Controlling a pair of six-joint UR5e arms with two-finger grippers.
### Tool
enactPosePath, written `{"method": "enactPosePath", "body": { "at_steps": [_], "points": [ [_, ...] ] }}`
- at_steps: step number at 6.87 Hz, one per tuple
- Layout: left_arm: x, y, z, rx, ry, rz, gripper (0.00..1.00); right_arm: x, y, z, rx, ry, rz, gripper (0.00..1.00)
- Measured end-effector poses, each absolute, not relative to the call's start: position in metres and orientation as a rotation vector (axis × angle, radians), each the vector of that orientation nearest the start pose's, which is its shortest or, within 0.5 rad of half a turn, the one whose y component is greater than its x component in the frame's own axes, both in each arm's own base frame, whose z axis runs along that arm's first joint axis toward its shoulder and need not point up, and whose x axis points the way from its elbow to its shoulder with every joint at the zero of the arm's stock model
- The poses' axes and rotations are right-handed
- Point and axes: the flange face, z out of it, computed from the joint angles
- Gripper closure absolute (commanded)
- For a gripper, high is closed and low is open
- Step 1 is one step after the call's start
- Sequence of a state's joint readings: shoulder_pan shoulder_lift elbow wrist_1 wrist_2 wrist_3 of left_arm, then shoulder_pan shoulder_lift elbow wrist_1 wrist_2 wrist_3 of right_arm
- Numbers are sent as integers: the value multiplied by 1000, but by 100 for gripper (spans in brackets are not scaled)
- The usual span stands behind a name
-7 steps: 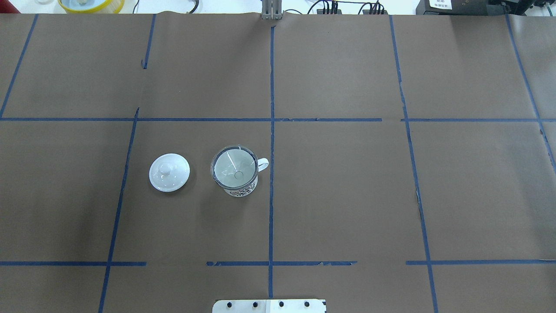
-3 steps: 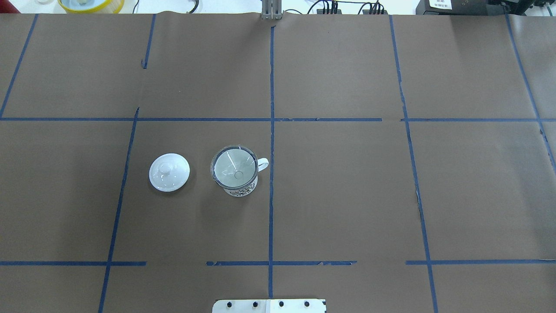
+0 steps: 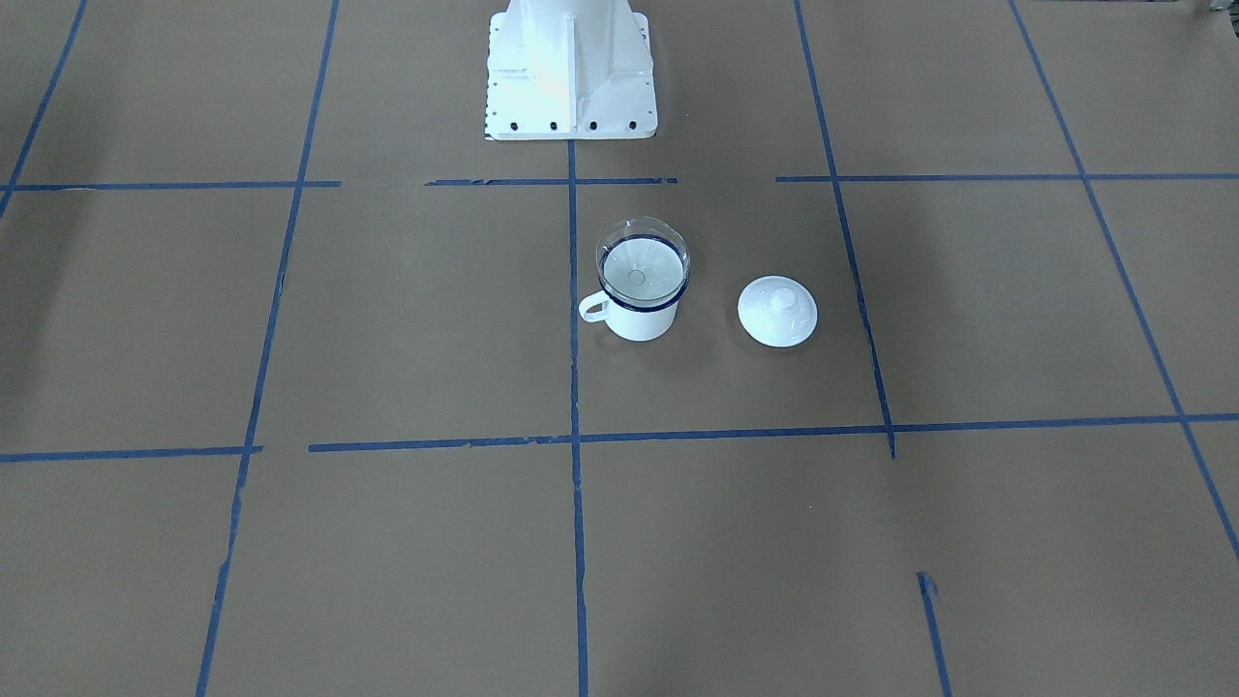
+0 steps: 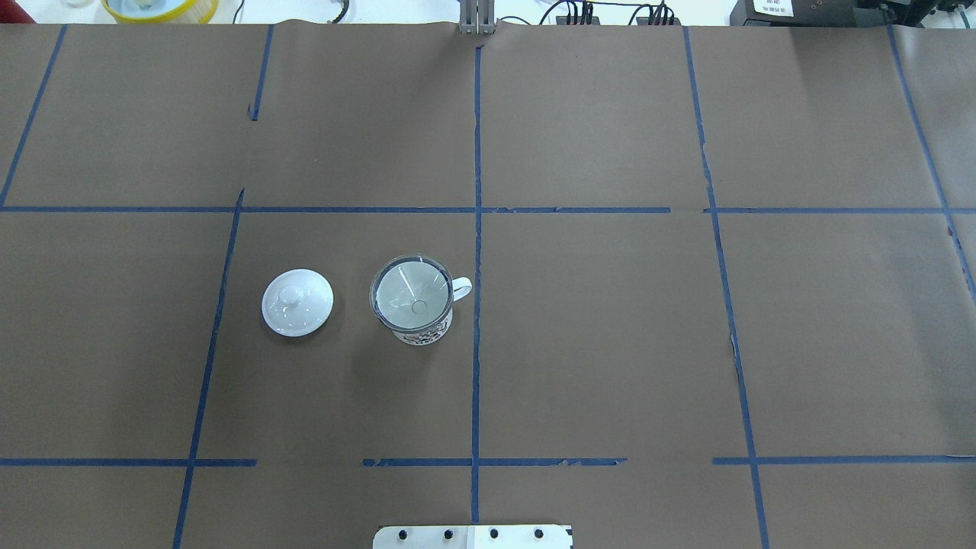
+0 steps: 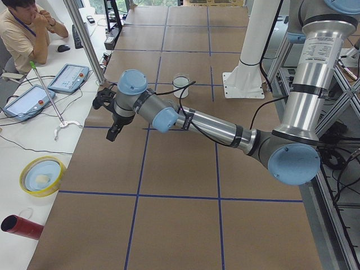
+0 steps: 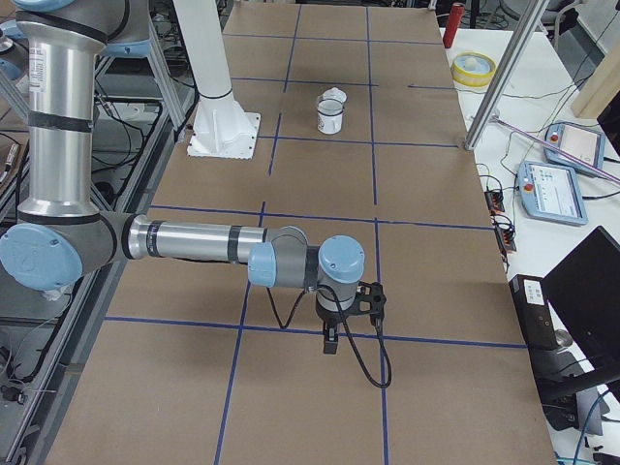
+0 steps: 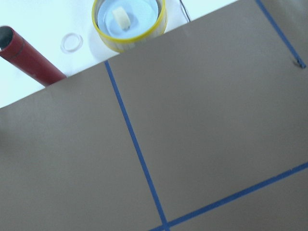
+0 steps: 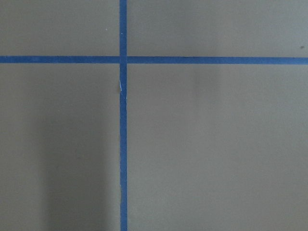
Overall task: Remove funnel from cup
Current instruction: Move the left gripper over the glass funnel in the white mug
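Observation:
The clear funnel [image 4: 410, 293] sits in the white mug with the dark blue rim [image 4: 424, 334], left of the table's middle line; the mug's handle points to the view's right. Both also show in the front view, the funnel [image 3: 642, 254] in the cup [image 3: 639, 322]. No gripper is near them. My left gripper [image 5: 111, 135] shows only in the exterior left view, far from the cup [image 5: 181, 82] and above the table's left end. My right gripper [image 6: 329, 341] shows only in the exterior right view, above the table's right end. Both are open.
A round white domed lid [image 4: 297, 302] lies on the table beside the cup, apart from it. The robot's white base [image 3: 569, 68] stands on the near side of the cup. A yellow bowl [image 7: 129, 21] and a red tube [image 7: 29, 55] lie off the table's back edge, at the left. A person [image 5: 22, 28] sits beyond the back edge, toward the right end.

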State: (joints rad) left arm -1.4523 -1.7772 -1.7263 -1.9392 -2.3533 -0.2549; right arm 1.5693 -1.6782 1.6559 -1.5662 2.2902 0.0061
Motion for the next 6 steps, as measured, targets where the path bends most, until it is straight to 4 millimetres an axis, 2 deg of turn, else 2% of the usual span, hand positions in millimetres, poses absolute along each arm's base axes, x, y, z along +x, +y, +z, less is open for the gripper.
{"method": "enactPosePath", "body": {
  "at_steps": [1,3,4,6],
  "points": [
    [65,-581,397,482,915,177,0,67,-445,670,-19,-719,11,0],
    [175,-584,321,270,1011,65,0,67,-445,670,-19,-719,10,0],
    [231,-574,285,170,1047,0,0,67,-445,670,-19,-719,10,0],
    [331,-540,240,38,1041,-131,0,67,-445,670,-19,-719,10,0]
  ]
}}
